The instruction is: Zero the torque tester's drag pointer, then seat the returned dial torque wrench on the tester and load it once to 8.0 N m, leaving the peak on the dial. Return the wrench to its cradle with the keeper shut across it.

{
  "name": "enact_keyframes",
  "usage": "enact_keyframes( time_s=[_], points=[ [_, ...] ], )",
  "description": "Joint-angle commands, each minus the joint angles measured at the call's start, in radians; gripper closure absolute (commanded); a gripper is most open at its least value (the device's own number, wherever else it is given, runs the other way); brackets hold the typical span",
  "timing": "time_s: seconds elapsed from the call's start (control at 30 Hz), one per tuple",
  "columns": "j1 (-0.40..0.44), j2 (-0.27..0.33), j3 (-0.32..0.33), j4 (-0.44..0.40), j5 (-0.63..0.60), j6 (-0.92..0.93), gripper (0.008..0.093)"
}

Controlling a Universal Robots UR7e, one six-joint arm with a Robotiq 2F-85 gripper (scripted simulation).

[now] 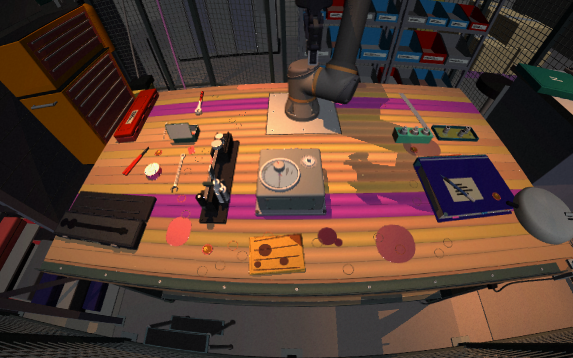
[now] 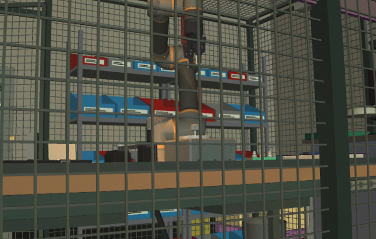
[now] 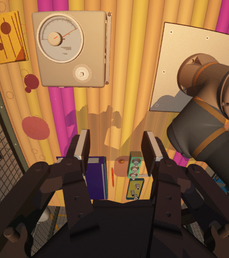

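Observation:
The torque tester (image 1: 291,181) (image 3: 70,48) is a grey box at the middle of the bench, with a round dial (image 3: 60,38) and a square drive socket (image 3: 81,73) on top. My gripper (image 3: 118,148) (image 2: 194,55) hangs high above the bench, well clear of the tester. It is open and holds nothing. The dial torque wrench (image 1: 216,167) lies in its black cradle (image 1: 219,182) to the left of the tester.
A blue binder (image 1: 463,186) lies on the right of the bench. A green socket block (image 1: 412,133) and a small tray (image 1: 454,132) sit behind it. A yellow pad (image 1: 275,254) lies near the front edge. Loose wrenches and a black case (image 1: 105,219) lie on the left.

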Motion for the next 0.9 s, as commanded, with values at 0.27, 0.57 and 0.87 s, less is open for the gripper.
enact_keyframes(
  time_s=[0.27,0.57,0.87],
  points=[
    [0.0,0.0,0.0,0.0,0.0,0.14,0.0434],
    [0.0,0.0,0.0,0.0,0.0,0.571,0.0434],
    [0.0,0.0,0.0,0.0,0.0,1.155,0.0434]
  ],
)
